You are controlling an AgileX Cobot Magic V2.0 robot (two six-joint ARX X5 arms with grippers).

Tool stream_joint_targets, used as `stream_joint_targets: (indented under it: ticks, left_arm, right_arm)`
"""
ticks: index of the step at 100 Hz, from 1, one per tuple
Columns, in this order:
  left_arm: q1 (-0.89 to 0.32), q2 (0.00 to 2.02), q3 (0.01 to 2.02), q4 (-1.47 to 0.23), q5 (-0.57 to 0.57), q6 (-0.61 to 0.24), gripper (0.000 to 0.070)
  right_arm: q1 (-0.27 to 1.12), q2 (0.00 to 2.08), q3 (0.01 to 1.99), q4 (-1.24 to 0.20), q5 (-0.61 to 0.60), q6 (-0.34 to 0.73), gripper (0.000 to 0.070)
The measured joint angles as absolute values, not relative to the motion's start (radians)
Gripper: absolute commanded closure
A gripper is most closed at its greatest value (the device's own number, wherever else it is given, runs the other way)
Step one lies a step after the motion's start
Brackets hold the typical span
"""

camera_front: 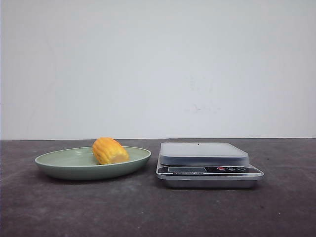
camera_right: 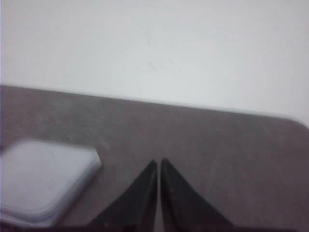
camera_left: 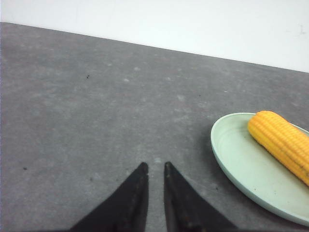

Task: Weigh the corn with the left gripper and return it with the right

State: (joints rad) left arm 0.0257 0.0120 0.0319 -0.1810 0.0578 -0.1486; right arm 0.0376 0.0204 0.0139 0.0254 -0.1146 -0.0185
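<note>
The corn [camera_front: 109, 150] is seen lying in the green plate [camera_front: 59, 160], beside the scale [camera_front: 207, 165], its long axis slanted across the dish. It is found off to one side of the left gripper [camera_left: 155, 166], whose fingers are nearly closed and empty. The right gripper [camera_right: 158, 162], likewise closed, is placed by the scale, farther away.

Corn [camera_front: 109, 150]: ribbed, slightly waxy. Plate [camera_front: 59, 166]: smooth, satin green glaze. Scale [camera_front: 209, 174]: shiny metal body, matt platform. Table [camera_front: 148, 212]: rough, matt grey.
</note>
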Motion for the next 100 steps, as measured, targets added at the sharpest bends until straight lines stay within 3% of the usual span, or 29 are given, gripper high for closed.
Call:
stream_joint_targets:
  ticks: [31,61,100]
  left_arm:
    - [0.026,0.012,0.032,-0.181,0.058,-0.149,0.0683]
    - [0.026,0.012,0.032,-0.181,0.058,-0.149,0.0683]
    - [0.026,0.012,0.032,-0.181,0.058,-0.149,0.0683]
  right_arm:
    - [0.038,0.004,0.014,-0.144,0.08,0.009,0.0696]
    - [0.038,0.004,0.015,-0.17,0.002,0.032,0.0696]
    - [0.038,0.004,0.015,-0.168,0.001,0.033,0.0696]
